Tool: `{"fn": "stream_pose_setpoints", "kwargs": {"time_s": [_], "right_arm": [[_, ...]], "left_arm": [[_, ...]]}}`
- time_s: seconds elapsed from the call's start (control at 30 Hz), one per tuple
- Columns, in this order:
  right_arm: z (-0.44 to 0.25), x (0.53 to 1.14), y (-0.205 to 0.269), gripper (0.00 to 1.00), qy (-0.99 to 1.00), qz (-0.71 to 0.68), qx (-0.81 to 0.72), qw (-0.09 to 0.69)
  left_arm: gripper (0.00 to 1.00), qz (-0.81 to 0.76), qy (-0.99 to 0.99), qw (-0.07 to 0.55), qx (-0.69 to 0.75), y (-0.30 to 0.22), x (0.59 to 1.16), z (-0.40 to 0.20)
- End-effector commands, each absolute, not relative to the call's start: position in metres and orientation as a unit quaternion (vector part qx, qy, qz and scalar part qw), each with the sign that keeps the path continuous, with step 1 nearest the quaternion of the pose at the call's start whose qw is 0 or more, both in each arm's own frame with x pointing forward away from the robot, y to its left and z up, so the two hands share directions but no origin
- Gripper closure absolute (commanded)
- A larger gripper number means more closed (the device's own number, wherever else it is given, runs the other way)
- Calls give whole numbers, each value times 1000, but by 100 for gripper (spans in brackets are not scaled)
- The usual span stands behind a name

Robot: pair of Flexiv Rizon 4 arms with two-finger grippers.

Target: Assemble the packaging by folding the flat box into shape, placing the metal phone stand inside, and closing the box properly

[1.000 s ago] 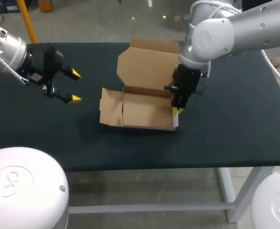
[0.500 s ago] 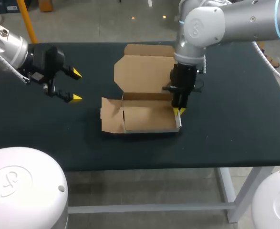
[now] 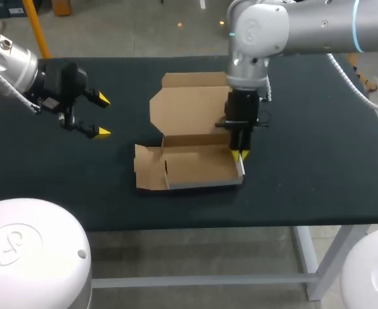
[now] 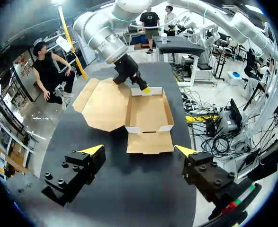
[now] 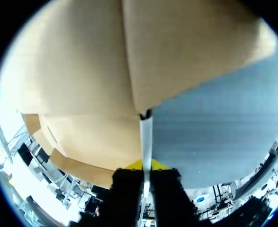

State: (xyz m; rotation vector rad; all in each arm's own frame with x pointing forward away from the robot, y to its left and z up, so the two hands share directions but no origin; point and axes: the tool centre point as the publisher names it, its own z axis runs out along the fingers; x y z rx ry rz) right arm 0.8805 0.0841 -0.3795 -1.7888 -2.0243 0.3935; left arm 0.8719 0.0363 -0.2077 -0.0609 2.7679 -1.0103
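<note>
Head view: brown cardboard box (image 3: 195, 166) mid-table (image 3: 317, 167), long axis 9–3 o'clock, lid (image 3: 189, 109) open, laid back toward 12. Fingers of right gripper (image 3: 240, 154) pinch its 3 o'clock wall. Fingers of left gripper (image 3: 96, 116) wide, off at 9 o'clock.
Left wrist view: box ahead of spread fingers, tray bare inside.
Right wrist view: thin wall clamped between fingers.

Brown cardboard box (image 3: 195, 164), table (image 3: 317, 174) centre: tray formed, lid open behind, left flap splayed.

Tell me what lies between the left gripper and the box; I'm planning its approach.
Nothing: in the head view, only bare table separates the left gripper and the box.
</note>
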Motion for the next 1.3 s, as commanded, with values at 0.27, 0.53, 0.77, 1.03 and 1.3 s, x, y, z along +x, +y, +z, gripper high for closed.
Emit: {"fn": "stream_pose_setpoints", "kwargs": {"time_s": [0.27, 0.53, 0.77, 1.03, 1.3], "right_arm": [[-390, 882, 90, 100, -713, 180, -641, 220], [-395, 881, 91, 100, -709, 176, -650, 207], [-398, 882, 91, 92, -708, 164, -658, 198], [-400, 883, 91, 85, -706, 154, -665, 186], [-403, 885, 93, 87, -709, 138, -675, 149]], "left_arm": [[0, -339, 936, 95, -20, 37, 872, -207], [0, -339, 936, 95, -20, 37, 872, -207], [0, -339, 936, 95, -20, 37, 872, -207], [0, -339, 936, 95, -20, 37, 872, -207], [0, -339, 936, 95, -20, 37, 872, -207]]}}
